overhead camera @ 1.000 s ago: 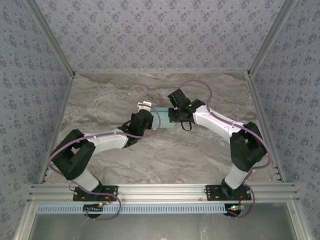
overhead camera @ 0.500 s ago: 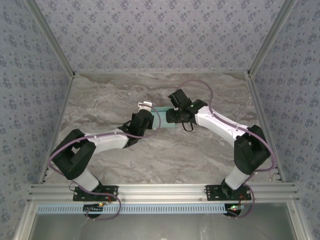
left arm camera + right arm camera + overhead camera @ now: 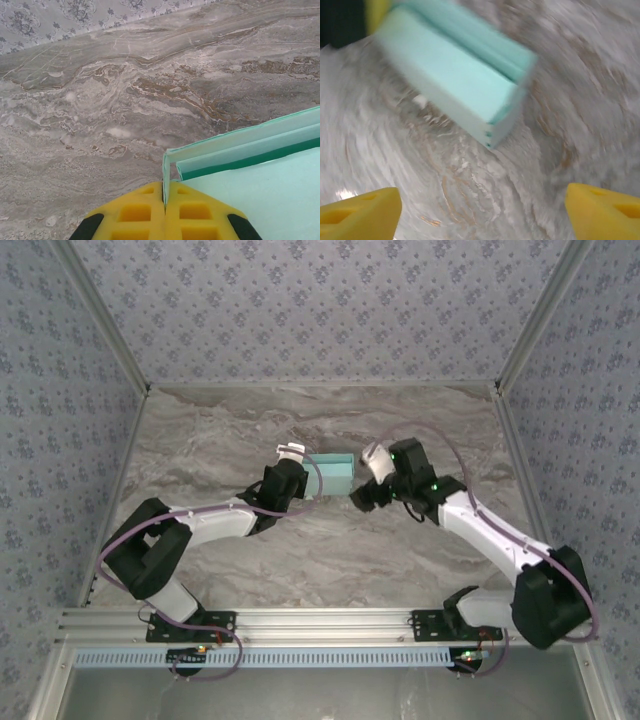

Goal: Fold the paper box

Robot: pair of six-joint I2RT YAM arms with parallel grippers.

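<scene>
- Pads (image 3: 135, 215) of our left gripper (image 3: 164, 202) are pressed together on a thin upright wall of the paper box (image 3: 260, 175). We judge this pinch anchors the card so the other arm can work on its free end.
- From above, the paper box (image 3: 332, 471) sits on the table (image 3: 210, 440) a little toward 12 o'clock from centre. The left gripper (image 3: 306, 482) is at its 8 o'clock end, and the right gripper (image 3: 362, 496) is near its 4 o'clock corner, not touching it.
- Our right gripper (image 3: 481, 200) is spread wide with nothing between its jaws. The paper box (image 3: 452, 75) lies toward 11 o'clock in its wrist view, which we read as a stand-off for lining up on that end.
- Blur in the right wrist view smears the near end of the paper box. We cannot tell whether the layered edges there are a tucked flap or a loose one.
- Framing in the left wrist view cuts the paper box off at 3 and 5 o'clock, so we cannot judge its full shape there or how far the fold has gone.
- Contact with the table is unclear: we cannot tell whether the held end rests on it or hangs just above.
</scene>
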